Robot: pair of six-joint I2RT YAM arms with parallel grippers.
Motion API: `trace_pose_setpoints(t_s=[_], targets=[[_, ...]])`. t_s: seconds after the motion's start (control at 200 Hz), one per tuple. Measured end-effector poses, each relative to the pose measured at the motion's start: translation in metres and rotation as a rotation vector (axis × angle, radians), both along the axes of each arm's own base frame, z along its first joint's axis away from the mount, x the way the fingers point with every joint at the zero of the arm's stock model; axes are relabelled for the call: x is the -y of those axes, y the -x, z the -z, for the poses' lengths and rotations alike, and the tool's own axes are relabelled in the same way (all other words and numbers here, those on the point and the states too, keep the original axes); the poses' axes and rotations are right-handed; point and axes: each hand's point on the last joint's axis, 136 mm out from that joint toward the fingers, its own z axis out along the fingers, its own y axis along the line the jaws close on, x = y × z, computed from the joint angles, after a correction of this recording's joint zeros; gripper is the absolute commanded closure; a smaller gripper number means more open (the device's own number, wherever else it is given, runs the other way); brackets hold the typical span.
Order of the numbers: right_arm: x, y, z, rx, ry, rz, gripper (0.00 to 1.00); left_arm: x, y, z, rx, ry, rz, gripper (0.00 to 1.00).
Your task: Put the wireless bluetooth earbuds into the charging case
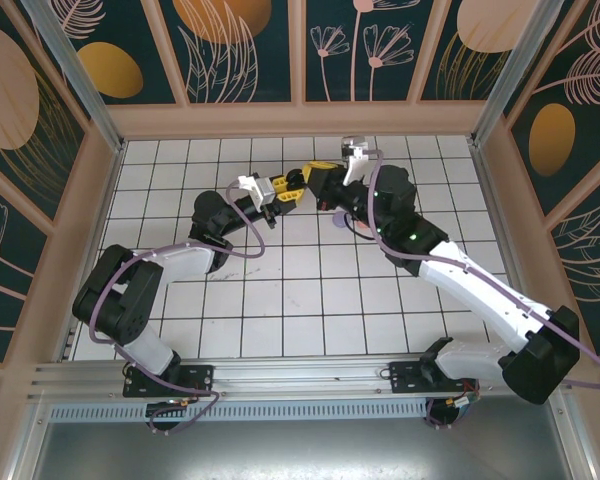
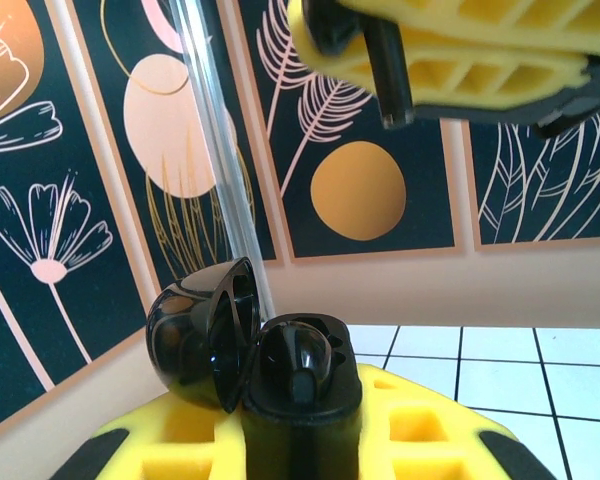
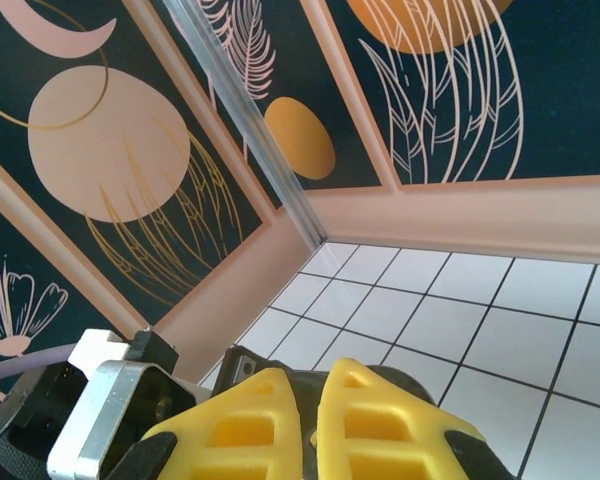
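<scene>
A black charging case (image 2: 302, 405) stands upright with its lid (image 2: 195, 335) swung open to the left. My left gripper (image 2: 300, 445) is shut on the case body, yellow fingers on either side. A glossy black earbud (image 2: 315, 362) sits in one socket. Directly above the case, my right gripper (image 2: 390, 55) is shut on a second black earbud (image 2: 390, 90), whose stem pokes down from between the yellow fingers. In the top view the left gripper (image 1: 283, 191) and right gripper (image 1: 307, 177) meet tip to tip over the back middle of the table. The right gripper (image 3: 313, 390) shows its pads nearly together.
A small lilac object (image 1: 338, 222) lies on the white tiled table (image 1: 310, 290), partly under the right arm. Patterned walls enclose the table on three sides, with a metal post (image 2: 220, 150) in the far corner. The left wrist's camera mount (image 3: 110, 410) is close beside the right fingers.
</scene>
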Motion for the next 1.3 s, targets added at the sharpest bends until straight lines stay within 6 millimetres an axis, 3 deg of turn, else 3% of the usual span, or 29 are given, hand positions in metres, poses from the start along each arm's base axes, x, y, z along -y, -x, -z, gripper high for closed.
trace_pose_setpoints(t_s=[0.22, 0.701, 1.301], targets=[[-0.002, 0.001, 0.009, 0.010, -0.009, -0.005, 1.00, -0.002, 0.004, -0.009, 0.026, 0.008, -0.001, 1.00], [-0.003, -0.001, 0.001, 0.040, -0.061, -0.004, 1.00, -0.002, 0.005, -0.012, 0.031, 0.011, -0.001, 1.00], [-0.011, -0.014, 0.020, 0.011, -0.039, 0.017, 1.00, 0.000, 0.006, -0.019, 0.035, 0.013, 0.005, 1.00]])
